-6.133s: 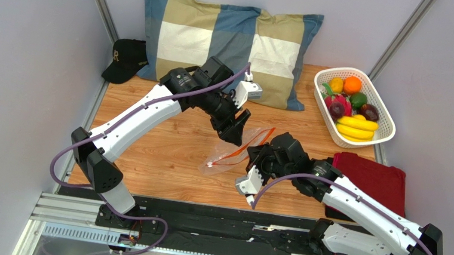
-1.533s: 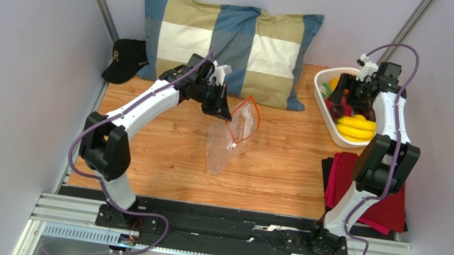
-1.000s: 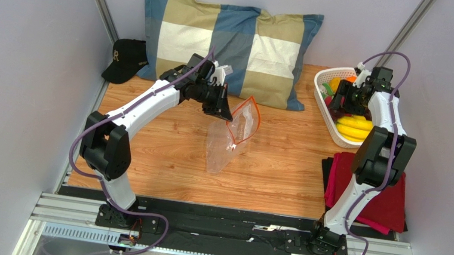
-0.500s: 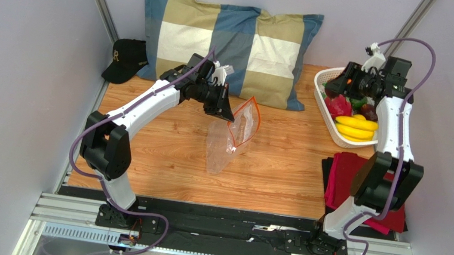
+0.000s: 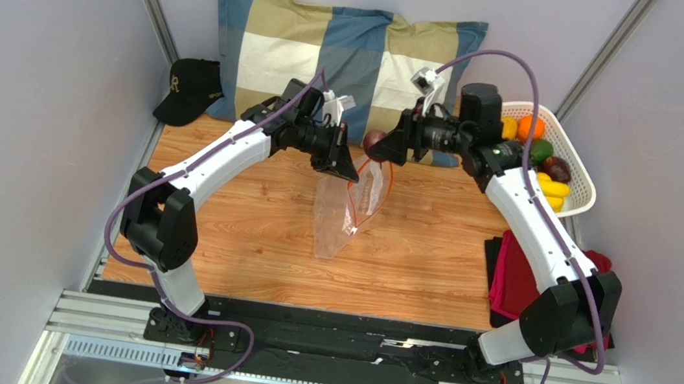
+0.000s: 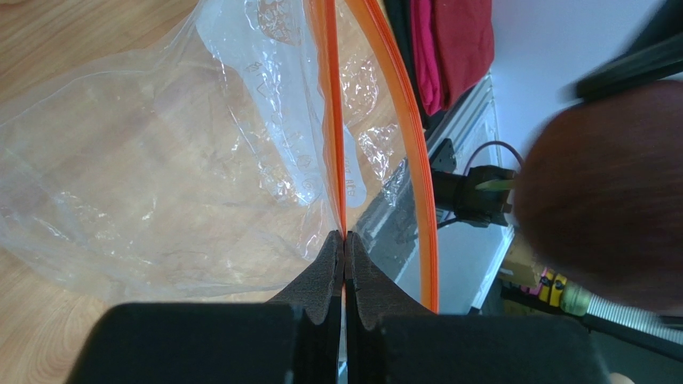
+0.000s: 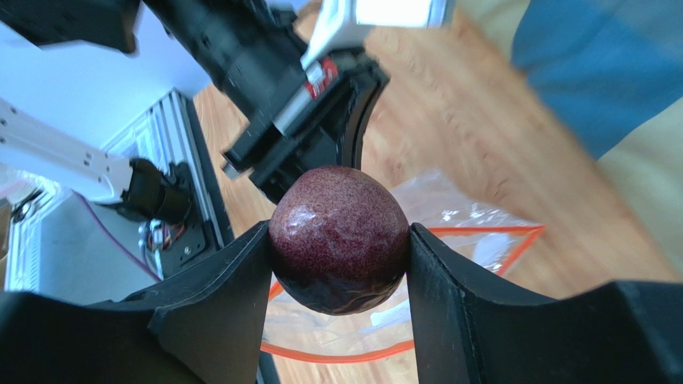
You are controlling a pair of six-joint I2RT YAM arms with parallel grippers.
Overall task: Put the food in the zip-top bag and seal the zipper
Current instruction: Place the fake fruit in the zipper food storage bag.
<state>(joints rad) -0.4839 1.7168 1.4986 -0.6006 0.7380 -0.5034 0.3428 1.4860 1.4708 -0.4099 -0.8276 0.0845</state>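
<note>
Quick status, going left to right. Far left there's a black cap [image 5: 190, 85] in the corner, well clear of everything.

The left gripper [image 5: 345, 163] is pinched tight on one lip of the zip-top bag [image 5: 338, 216] and holds it up off the table [image 5: 243, 229] mid-scene, so the pouch hangs down toward the wood. In the left wrist view the zipper [image 6: 333, 120] is split: one strip runs straight out of the fingers and the other bows away, so the mouth is open. The bag looks empty to me, just crinkly clear plastic.

Right beside that mouth, the right gripper [image 5: 383, 146] is clamped on a round dark purple fruit [image 7: 337, 248], hovering just above the opening.

So progress-wise I'd say early: first piece about to go in, nothing bagged, zipper not sealed. The orange [image 5: 531, 127], banana bunch [image 5: 554, 189] and other pieces sit in the white basket [image 5: 587, 183] at the far right.

Room: the mouth is more a slot than a wide hole, and the left fingers sit about midway along its left lip, so the drop looks a bit tight on that side. The pillow [image 5: 354, 47] is just behind both grippers. There's open wood on the near side, and the red cloth [image 5: 511, 281] is off near-right, out of the way.
</note>
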